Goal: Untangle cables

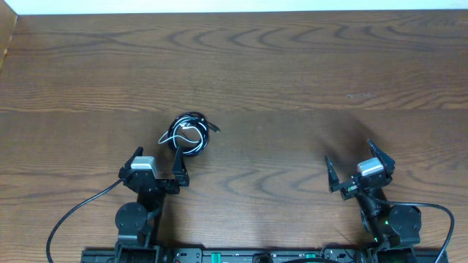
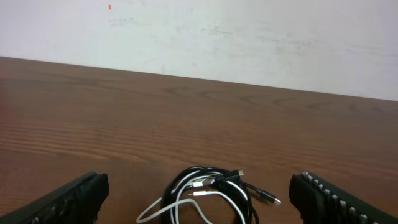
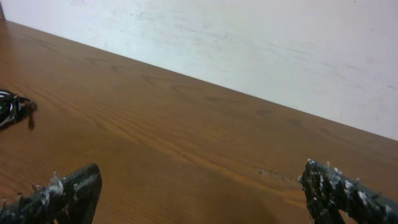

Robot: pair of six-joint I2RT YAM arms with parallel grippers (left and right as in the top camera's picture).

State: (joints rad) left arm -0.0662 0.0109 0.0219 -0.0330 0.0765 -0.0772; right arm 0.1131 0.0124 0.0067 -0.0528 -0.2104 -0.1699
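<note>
Tangled cables (image 1: 190, 136) just ahead of left pincer (image 1: 158, 151); right pincer (image 1: 349, 155) well apart from them. Both agape, empty. Nip outer loop, draw out slowly.

No text, label, brand, number or sign can be read in any of the three views. The wall (image 2: 249, 37) bears only a small red speck (image 2: 110, 7) and faint smudges that do not resolve into writing. The base rail (image 1: 241, 256) under the arms is too blurred to show any lettering.
</note>
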